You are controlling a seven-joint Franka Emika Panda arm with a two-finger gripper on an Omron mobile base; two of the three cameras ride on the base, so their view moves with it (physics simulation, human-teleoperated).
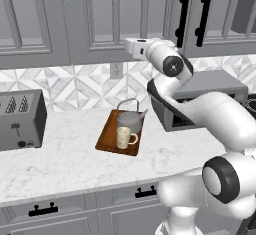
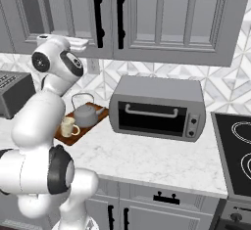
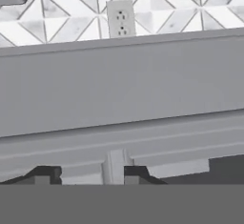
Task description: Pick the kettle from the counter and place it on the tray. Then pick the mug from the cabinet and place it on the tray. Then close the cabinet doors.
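Note:
The grey kettle (image 1: 131, 120) (image 2: 87, 115) and the cream mug (image 1: 124, 137) (image 2: 68, 126) both stand on the reddish-brown tray (image 1: 106, 140) (image 2: 96, 119), which lies on the marble counter (image 1: 65, 164). Both cabinet doors (image 1: 115, 9) (image 2: 166, 13) look shut, their black bar handles (image 1: 182, 14) (image 2: 98, 16) side by side. My gripper (image 1: 127, 46) (image 2: 84, 43) (image 3: 93, 175) is raised against the lower edge of the left door. Its fingertips (image 3: 45, 174) stand apart with nothing between them, so it is open.
A grey toaster (image 1: 20, 121) sits on the counter's left. A toaster oven (image 2: 157, 109) stands to the right of the tray, and a black stovetop (image 2: 235, 150) lies beyond it. A wall outlet (image 1: 116, 70) (image 3: 120, 18) is set in the tiled backsplash.

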